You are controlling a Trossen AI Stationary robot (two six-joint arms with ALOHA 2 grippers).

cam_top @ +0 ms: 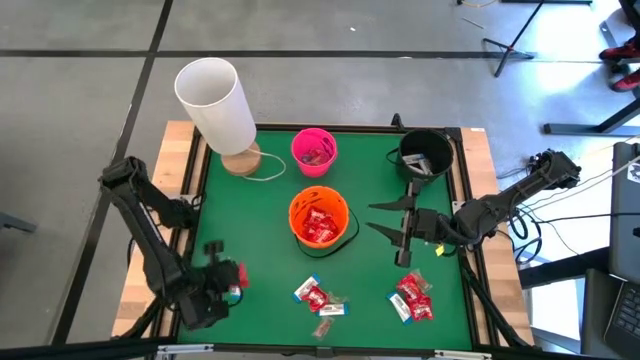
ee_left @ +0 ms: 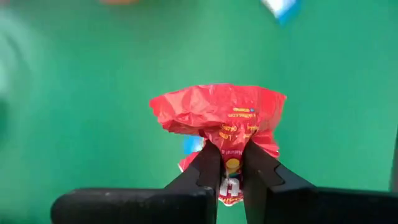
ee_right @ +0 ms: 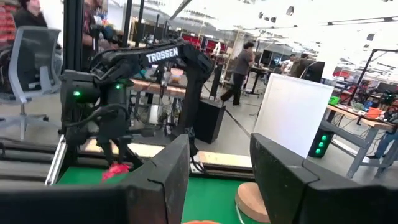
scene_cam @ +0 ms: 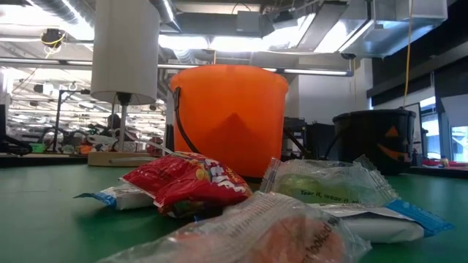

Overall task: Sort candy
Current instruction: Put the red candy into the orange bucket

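My left gripper (cam_top: 228, 282) hangs over the table's near left part, shut on a red candy wrapper (ee_left: 217, 115); the same candy (ee_right: 115, 171) shows far off in the right wrist view. My right gripper (cam_top: 398, 232) stands open and level right of the orange bucket (cam_top: 320, 218), with nothing between its fingers (ee_right: 158, 180). That bucket holds red candy. Loose candy lies on the green mat in two small heaps (cam_top: 318, 298) (cam_top: 412, 298). The low view shows a red wrapper (scene_cam: 186, 183) and clear ones (scene_cam: 329, 186) close up. My left gripper pinches the red wrapper's near edge (ee_left: 231, 169) between its two fingers (ee_left: 208, 165). The fingers come slanting down from above. The crumpled wrapper sticks out past the fingertips and is lifted clear of the green mat.
A pink bucket (cam_top: 313, 150) and a black bucket (cam_top: 425, 155) stand at the table's far side. A white cylinder lamp on a wooden foot (cam_top: 215, 100) stands at the far left corner. The green mat (cam_top: 260, 240) between my left gripper and the orange bucket is bare.
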